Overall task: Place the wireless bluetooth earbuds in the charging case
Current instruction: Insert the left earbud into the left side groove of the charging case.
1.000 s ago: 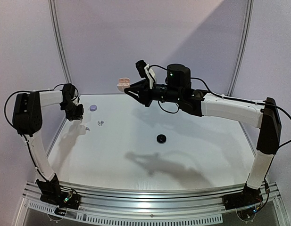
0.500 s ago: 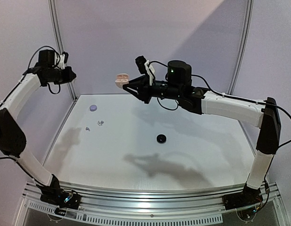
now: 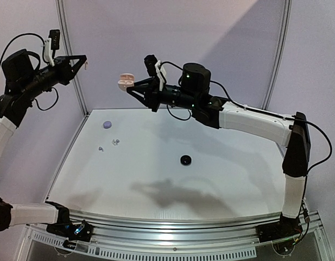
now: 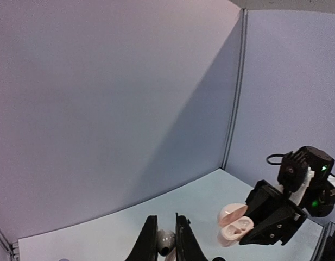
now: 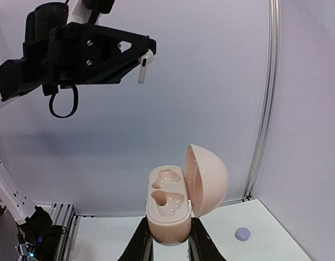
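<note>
Left side: the left arm rises along the left wall. Its left gripper (image 3: 81,58) is high above the white table (image 3: 232,179) and points to the right. The jaws are pressed together on a pale white-grey earbud (image 4: 165,242). In the left wrist view the bud sits between the two black fingers (image 4: 149,242). In the right wrist view its short stem hangs down from the fingertips.

Left part of the table: a small round lavender puck (image 3: 106,124) lies near the far-left corner. Nearer the camera and well apart from it lie two loose tiny pale earbuds (image 3: 115,142), one a little to the left of the other. They are too small to tell which way they face.

Centre, in the air: a blush-pink clamshell charging case (image 5: 168,209) is held high above the far edge of the table, somewhat lower than the left gripper and apart from it. The right gripper (image 3: 131,88) pinches the case body from both sides. The domed lid is hinged open to one side. The two moulded wells in the base are bare, and they face the left gripper.

Centre of the table: a small round black puck (image 3: 185,160) lies alone, well apart from the lavender puck and from the loose buds.

Right side: the white-and-black right arm reaches from its base at the near right, up and across to the left, ending at the case.
</note>
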`<action>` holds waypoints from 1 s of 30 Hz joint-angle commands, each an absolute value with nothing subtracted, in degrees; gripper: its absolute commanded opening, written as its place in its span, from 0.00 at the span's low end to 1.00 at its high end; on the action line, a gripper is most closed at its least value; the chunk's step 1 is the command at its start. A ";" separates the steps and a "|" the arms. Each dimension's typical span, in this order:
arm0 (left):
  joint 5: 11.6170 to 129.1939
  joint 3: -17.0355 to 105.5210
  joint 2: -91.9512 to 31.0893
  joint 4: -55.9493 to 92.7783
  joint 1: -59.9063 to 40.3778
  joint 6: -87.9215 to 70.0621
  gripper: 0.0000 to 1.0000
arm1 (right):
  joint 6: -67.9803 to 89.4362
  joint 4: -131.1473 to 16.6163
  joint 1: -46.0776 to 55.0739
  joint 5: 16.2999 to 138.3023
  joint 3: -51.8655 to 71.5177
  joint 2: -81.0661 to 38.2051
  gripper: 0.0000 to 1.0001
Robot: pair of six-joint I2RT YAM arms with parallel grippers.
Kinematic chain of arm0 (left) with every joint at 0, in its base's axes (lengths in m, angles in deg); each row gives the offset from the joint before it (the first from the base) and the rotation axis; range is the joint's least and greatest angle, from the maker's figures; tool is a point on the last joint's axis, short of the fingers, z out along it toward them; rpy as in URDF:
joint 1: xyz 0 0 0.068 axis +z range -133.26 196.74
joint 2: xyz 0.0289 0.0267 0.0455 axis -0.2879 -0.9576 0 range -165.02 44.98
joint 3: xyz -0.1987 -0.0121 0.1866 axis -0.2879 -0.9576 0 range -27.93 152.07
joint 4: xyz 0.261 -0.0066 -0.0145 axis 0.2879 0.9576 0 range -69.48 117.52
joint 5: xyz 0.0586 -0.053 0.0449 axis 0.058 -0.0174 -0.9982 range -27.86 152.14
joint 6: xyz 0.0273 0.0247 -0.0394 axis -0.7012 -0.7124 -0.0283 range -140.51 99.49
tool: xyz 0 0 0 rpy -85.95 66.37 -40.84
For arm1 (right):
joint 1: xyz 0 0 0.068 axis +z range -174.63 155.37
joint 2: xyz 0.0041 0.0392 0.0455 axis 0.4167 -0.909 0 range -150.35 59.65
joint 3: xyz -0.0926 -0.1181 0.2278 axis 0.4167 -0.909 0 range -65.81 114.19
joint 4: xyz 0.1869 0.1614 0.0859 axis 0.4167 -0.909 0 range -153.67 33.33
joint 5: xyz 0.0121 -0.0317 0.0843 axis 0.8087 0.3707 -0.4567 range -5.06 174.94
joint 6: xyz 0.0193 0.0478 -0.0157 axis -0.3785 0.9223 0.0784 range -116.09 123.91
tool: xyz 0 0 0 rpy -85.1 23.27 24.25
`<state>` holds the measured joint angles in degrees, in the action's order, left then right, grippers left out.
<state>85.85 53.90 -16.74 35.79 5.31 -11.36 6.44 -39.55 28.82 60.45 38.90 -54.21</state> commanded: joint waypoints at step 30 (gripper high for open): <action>93.41 31.42 -7.09 7.28 -8.65 -7.08 0.00 | 0.65 -33.37 36.43 66.75 41.62 -54.85 0.00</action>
<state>95.31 32.69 -7.73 9.16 -7.78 -6.88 -0.10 -35.87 36.04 65.87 41.70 -56.88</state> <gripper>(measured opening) 0.106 0.199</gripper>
